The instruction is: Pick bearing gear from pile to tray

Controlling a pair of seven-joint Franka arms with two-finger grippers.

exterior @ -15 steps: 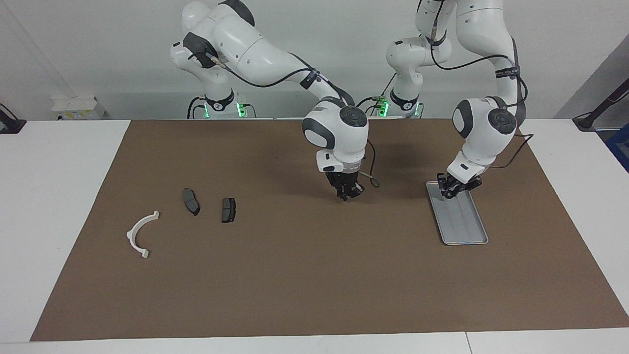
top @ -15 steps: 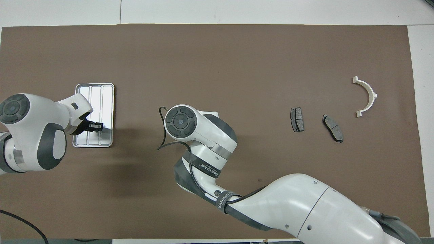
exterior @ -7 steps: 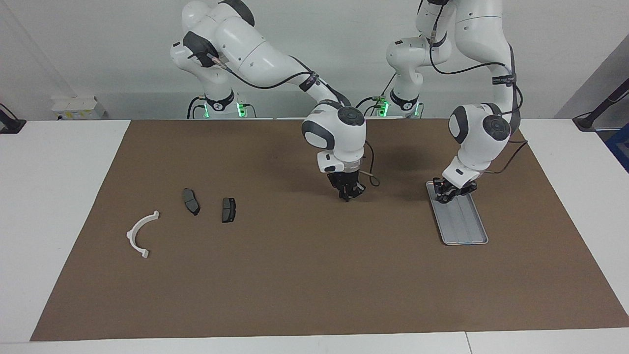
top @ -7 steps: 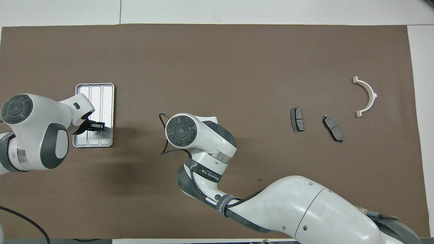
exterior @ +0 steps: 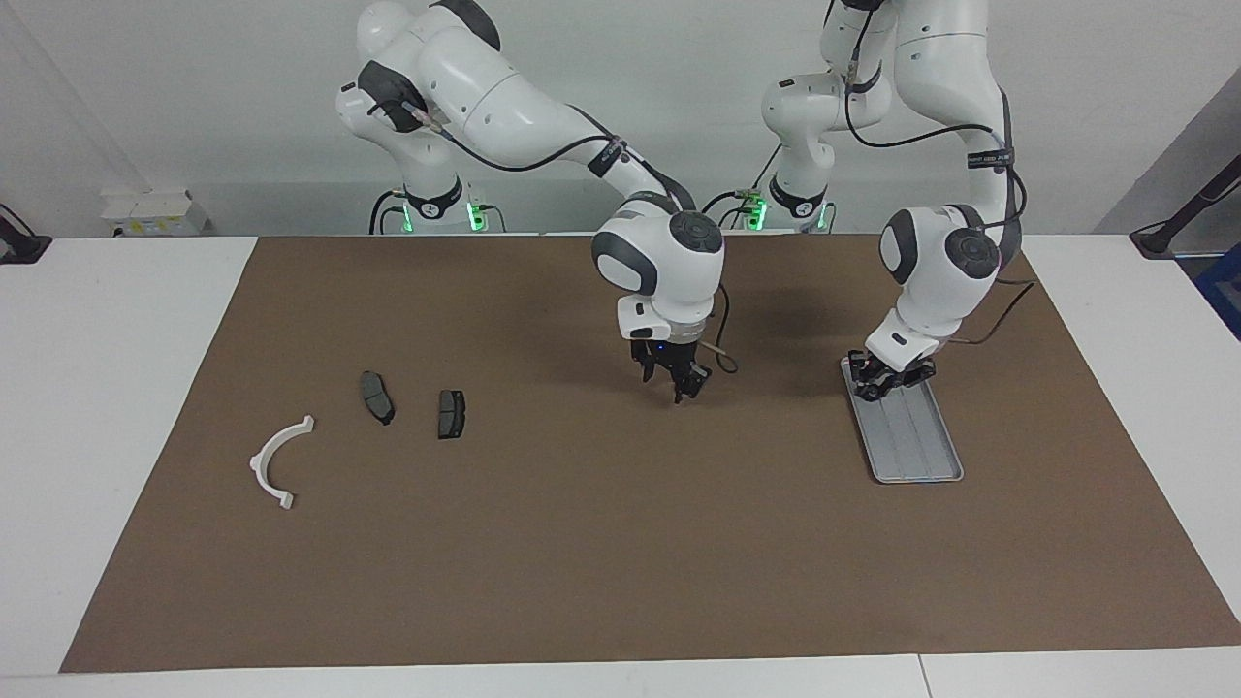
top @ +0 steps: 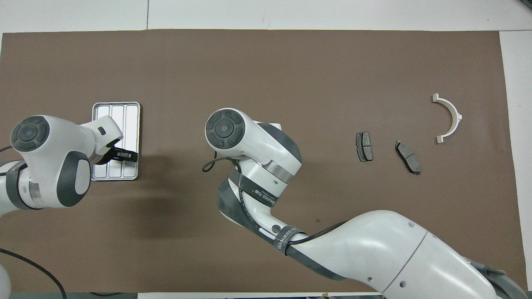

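— What's down at the right arm's end of the table?

— The pile, spread thin on the brown mat (exterior: 582,562). A white half-ring (exterior: 276,458) lies flat, farthest from the robots. Nearer to them and toward the middle sit two dark plates: the outer brake pad (exterior: 377,396), then the inner brake pad (exterior: 451,413) just beside it. They lie apart and do not touch.

— And the bearing gear?

— I can't pick it out for sure. From overhead there's a tiny dark dot (top: 318,220) on the mat close to the right arm's forearm, nearer to the robots than the pads. It's too small to say what it is.

— Next along?

— The right gripper (exterior: 676,385). It hangs low over bare mat at the middle of the table, between the pads and the tray, pointing straight down. It's spread open and holds nothing. A thin cable loops out beside its wrist.

— Then the tray?

— Yes, the tray (exterior: 916,446), silver-grey and ridged, lies lengthwise on the mat toward the left arm's end. The left gripper (exterior: 877,380) points straight down over the tray's end nearer the robots, down close to the metal. I can't tell whether it touches, and I can't tell its grip either. The rest of the tray's ridged floor shows bare metal.
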